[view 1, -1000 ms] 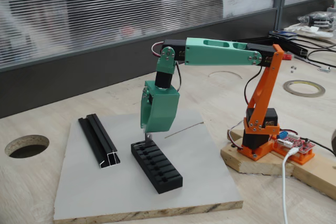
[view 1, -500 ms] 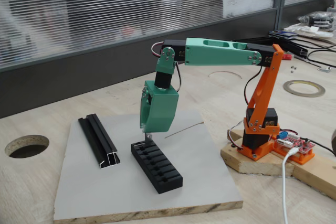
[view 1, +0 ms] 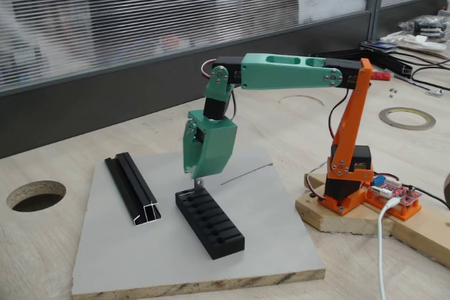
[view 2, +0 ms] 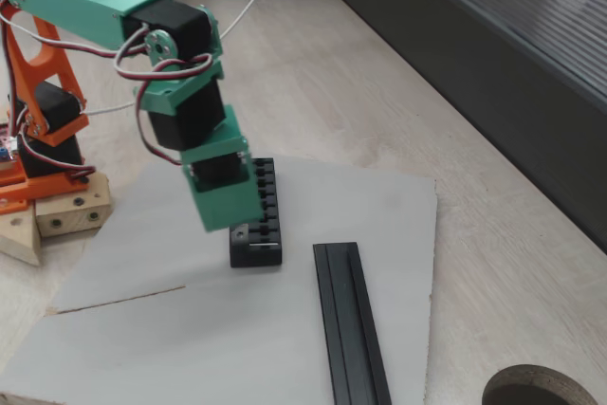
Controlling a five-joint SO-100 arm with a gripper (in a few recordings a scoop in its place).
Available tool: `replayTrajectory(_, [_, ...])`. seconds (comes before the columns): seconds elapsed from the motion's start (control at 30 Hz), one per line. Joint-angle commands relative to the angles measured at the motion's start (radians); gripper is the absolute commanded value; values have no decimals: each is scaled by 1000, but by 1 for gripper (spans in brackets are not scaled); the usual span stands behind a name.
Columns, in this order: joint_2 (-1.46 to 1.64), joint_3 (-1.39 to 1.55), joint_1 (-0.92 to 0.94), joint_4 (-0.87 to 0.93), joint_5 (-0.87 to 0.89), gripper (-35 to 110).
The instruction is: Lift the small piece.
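Both fixed views show our green gripper (view 1: pixel 200 179) pointing straight down over one end of the black slotted block (view 1: pixel 209 223). We see the small piece (view 1: pixel 199 183), a silvery tab, between the part-open jaws just above the block's end slot. The black rail (view 1: pixel 132 189) lies beside it on the grey board (view 1: pixel 267 230).

Looks like a workshop/lab bench tbh: bare wood table (view 1: pixel 56 244) w/ a cable hole (view 1: pixel 35 194), loose cables (view 1: pixel 422 75) upper right, red circuit board (view 1: pixel 394 191) and tape roll (view 1: pixel 406 117).
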Motion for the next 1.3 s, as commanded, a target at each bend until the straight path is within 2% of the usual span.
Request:
replayTrajectory(0.0, [9,-12,-2,-77,9,17])
replayTrajectory(0.3, [3,-2,-2,-89,9,34])
replayTrajectory(0.53, [20,-12,-9,-81,9,34])
replayTrajectory(0.73, [29,-15,-14,2,9,34])
replayTrajectory(1.27, [107,2,-15,5,55,34])
